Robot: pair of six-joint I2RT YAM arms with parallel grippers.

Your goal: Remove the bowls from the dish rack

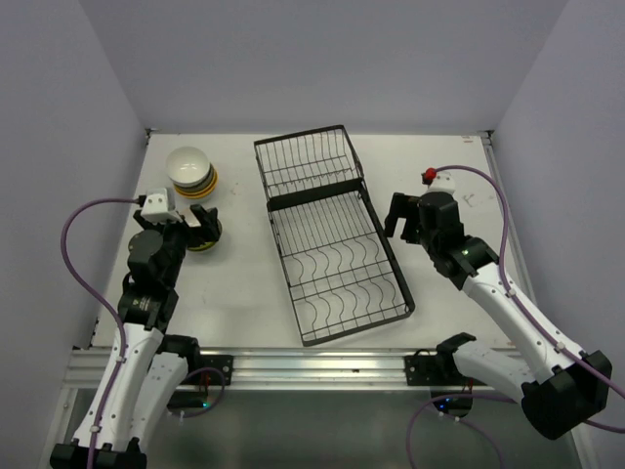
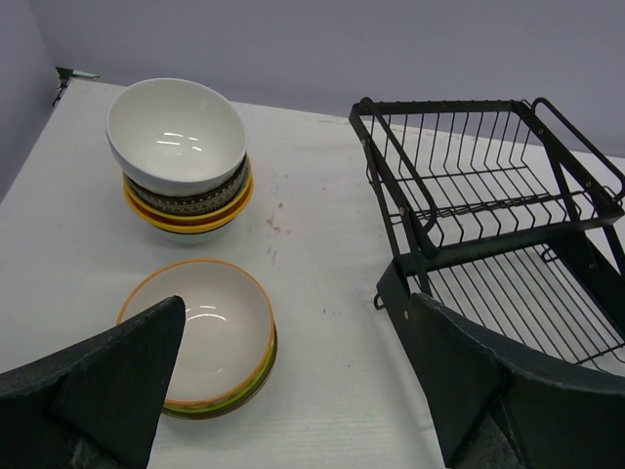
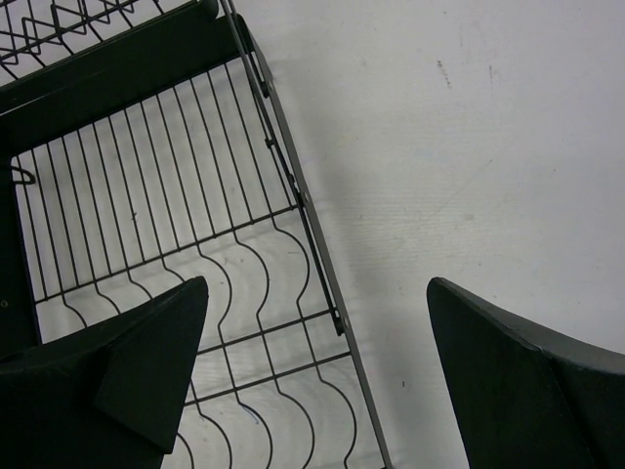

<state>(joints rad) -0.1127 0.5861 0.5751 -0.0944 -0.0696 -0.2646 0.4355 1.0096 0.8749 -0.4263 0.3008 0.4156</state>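
The black wire dish rack (image 1: 327, 234) lies in the table's middle with no bowls in it; it also shows in the left wrist view (image 2: 488, 205) and the right wrist view (image 3: 166, 205). A stack topped by a white bowl (image 1: 187, 166) (image 2: 176, 132) stands at the far left. A second stack topped by a cream bowl with an orange rim (image 2: 205, 327) sits nearer, partly hidden under my left gripper (image 1: 198, 227) in the top view. The left gripper (image 2: 293, 391) is open and empty just above it. My right gripper (image 1: 402, 217) (image 3: 317, 371) is open and empty over the rack's right edge.
White walls enclose the table on three sides. A small red object (image 1: 428, 176) sits by the right arm's wrist. A metal rail (image 1: 322, 366) runs along the near edge.
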